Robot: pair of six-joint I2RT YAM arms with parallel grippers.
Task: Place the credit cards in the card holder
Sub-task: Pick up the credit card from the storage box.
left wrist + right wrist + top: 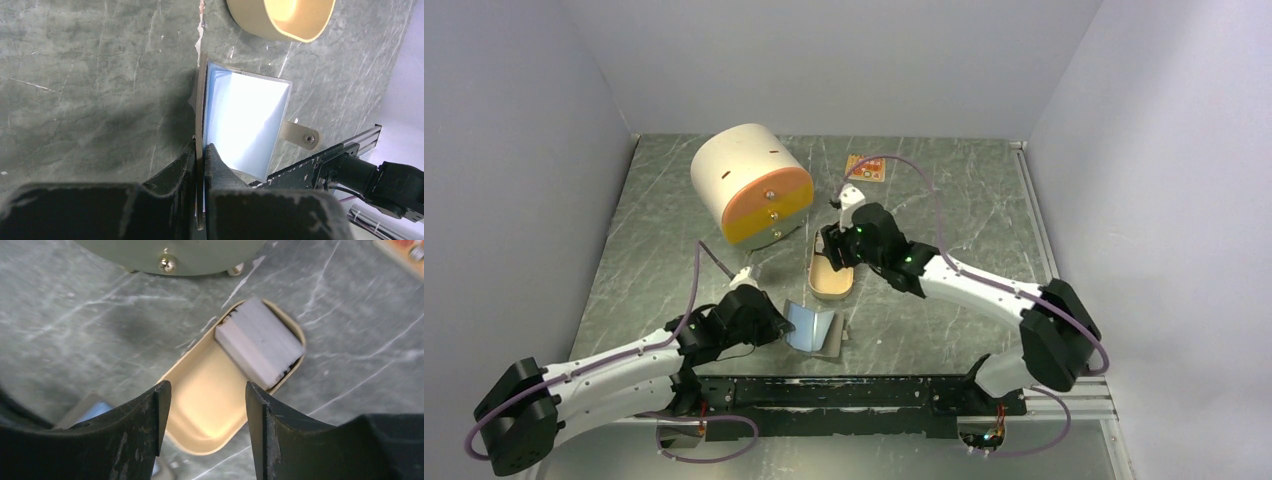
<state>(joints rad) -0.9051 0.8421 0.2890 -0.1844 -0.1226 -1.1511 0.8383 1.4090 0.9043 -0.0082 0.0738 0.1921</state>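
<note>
The card holder (814, 330) stands open like a book near the front edge, its shiny inside (245, 125) reflecting pale blue. My left gripper (781, 325) is shut on the holder's left leaf, which is pinched thin between the fingertips (201, 150). A gold-orange card (865, 167) lies flat at the back of the table, and its corner shows in the right wrist view (405, 255). My right gripper (835, 260) is open and empty (207, 390), hovering over a tan oval tin. I cannot pick out the blue-grey card for sure.
The tan oval tin (831, 280) lies between the arms, with a pale grey block (260, 342) in its far end. A cream cylinder with an orange face (749, 185) lies at back left. A black rail (864, 390) runs along the front edge.
</note>
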